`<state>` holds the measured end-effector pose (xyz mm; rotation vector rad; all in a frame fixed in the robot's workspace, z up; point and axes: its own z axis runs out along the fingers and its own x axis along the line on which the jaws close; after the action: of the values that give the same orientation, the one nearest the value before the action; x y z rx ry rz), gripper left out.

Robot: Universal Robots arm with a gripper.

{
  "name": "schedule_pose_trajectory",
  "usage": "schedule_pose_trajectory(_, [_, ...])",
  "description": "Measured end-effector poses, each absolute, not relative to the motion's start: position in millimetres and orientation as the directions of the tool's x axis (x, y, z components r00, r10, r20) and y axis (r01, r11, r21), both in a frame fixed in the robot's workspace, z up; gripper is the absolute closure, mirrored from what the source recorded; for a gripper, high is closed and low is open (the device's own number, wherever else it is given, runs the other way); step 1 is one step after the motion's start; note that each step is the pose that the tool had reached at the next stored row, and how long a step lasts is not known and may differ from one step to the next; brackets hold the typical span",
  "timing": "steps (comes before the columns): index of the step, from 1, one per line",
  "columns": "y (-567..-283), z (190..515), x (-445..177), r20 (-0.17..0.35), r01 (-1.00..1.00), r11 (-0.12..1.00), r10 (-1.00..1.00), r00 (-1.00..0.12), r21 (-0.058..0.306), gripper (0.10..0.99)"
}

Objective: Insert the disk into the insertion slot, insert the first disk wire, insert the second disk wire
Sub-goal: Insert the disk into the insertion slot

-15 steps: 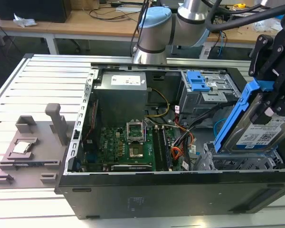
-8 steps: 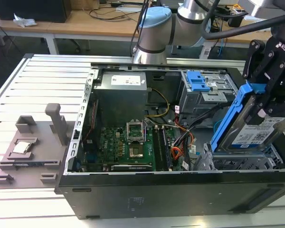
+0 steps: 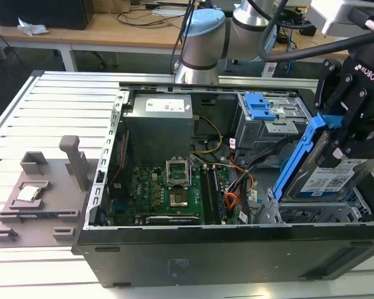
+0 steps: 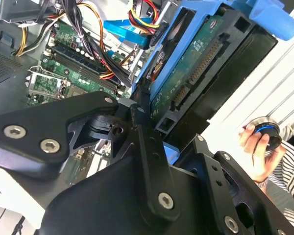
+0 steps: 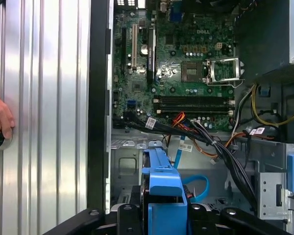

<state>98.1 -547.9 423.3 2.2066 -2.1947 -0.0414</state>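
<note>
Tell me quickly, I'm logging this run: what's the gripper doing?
Gripper: part open, holding the disk tilted over the open computer case.

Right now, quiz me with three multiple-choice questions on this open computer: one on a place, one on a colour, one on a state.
1. Where is the grey metal disk in its bright blue plastic carrier? A flat on the slatted table; B tilted over the grey perforated sheet-metal insertion slot; C outside the case.
2. What colour is the motherboard? A red; B white; C green.
3. The black gripper is: A gripping the disk; B fully open; C gripping a cable.
Answers: B, it leans above the cage; C, the board is green; A, it clamps the carrier.
</note>
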Motion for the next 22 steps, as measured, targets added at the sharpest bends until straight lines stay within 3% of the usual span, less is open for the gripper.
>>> schedule_pose_trajectory(22, [-548,390,98,0.002,-0.999,-0.005,-1.0,0.005,0.039,0.722])
